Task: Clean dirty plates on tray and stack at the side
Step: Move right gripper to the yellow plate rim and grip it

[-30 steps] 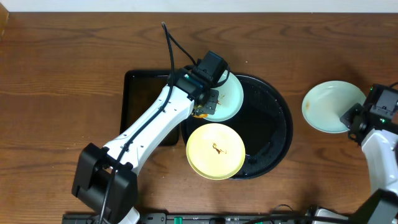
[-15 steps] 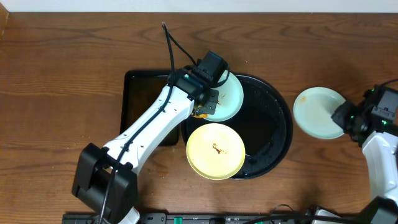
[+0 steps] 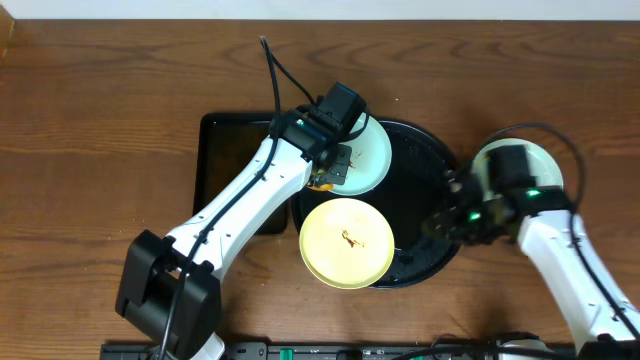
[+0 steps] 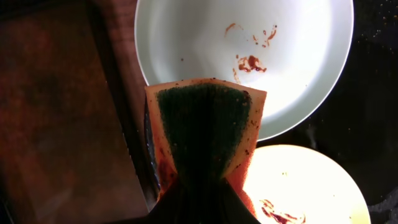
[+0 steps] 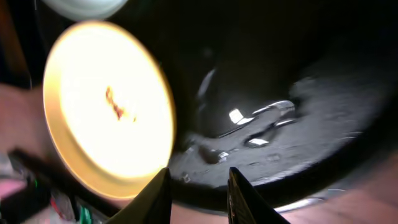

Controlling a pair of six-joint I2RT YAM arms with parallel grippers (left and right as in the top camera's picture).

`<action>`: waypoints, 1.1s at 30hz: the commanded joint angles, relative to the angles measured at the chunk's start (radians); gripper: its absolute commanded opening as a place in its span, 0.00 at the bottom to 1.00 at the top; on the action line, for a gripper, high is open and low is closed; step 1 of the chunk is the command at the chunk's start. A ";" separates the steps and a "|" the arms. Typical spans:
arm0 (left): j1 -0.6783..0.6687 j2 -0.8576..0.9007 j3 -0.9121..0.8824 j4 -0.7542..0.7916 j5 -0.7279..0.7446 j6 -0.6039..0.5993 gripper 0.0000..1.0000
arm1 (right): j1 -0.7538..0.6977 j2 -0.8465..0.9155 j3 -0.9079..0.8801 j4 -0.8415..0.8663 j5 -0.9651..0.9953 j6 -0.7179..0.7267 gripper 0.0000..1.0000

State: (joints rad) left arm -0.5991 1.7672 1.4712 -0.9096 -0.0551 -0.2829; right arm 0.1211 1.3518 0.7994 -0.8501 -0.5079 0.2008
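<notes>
Trouble is likeliest at the yellow plate (image 3: 347, 243), which sits at the lower left of the round black tray (image 3: 430, 170) with its edge overhanging the rim. A nudge from either arm could tip it onto the bench (image 3: 100, 120). The right gripper (image 5: 199, 178) hangs low over the tray's lower right rim, its fingers apart and holding nothing. If it reaches for the yellow plate at that shallow angle, it may push the plate instead of catching its lip.

The left gripper (image 3: 335, 165) is clamped on a folded orange sponge (image 4: 205, 124) with a dark green scouring face, hovering over the near edge of a mint plate (image 4: 292, 56). The sponge's orange edges look stained red, so wiping could smear sauce around rather than lift it.

The tray holds two plates: the mint one at its upper left, carrying reddish-brown smears, and the yellow one, with a small brown mark at its centre. A rectangular tray (image 3: 225, 150) left of it appears empty. A second mint plate (image 3: 552, 168) lies on the bench at the right, partly under the right arm, which could clip it.
</notes>
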 commanded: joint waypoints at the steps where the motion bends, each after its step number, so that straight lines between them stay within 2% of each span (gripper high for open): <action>1: 0.000 -0.024 -0.001 -0.003 0.003 0.012 0.14 | 0.123 0.012 -0.073 0.051 -0.024 0.115 0.28; 7: 0.000 -0.024 -0.001 -0.009 0.008 0.012 0.14 | 0.254 0.013 -0.184 0.200 -0.016 0.282 0.29; 15: 0.000 -0.024 -0.001 -0.017 0.022 0.012 0.14 | 0.326 0.015 -0.270 0.333 0.051 0.418 0.28; 24: 0.000 -0.024 -0.001 -0.036 0.024 0.012 0.14 | 0.300 0.014 -0.265 0.381 0.203 0.468 0.16; 27: 0.000 -0.024 -0.001 -0.040 0.086 0.012 0.14 | 0.257 0.014 -0.250 0.382 0.291 0.467 0.01; 33: -0.008 -0.023 -0.005 -0.036 0.244 0.012 0.13 | 0.205 0.014 -0.244 0.399 0.351 0.445 0.01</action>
State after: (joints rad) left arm -0.5999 1.7672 1.4712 -0.9428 0.0753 -0.2829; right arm 0.3561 1.3609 0.5430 -0.4507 -0.2432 0.6537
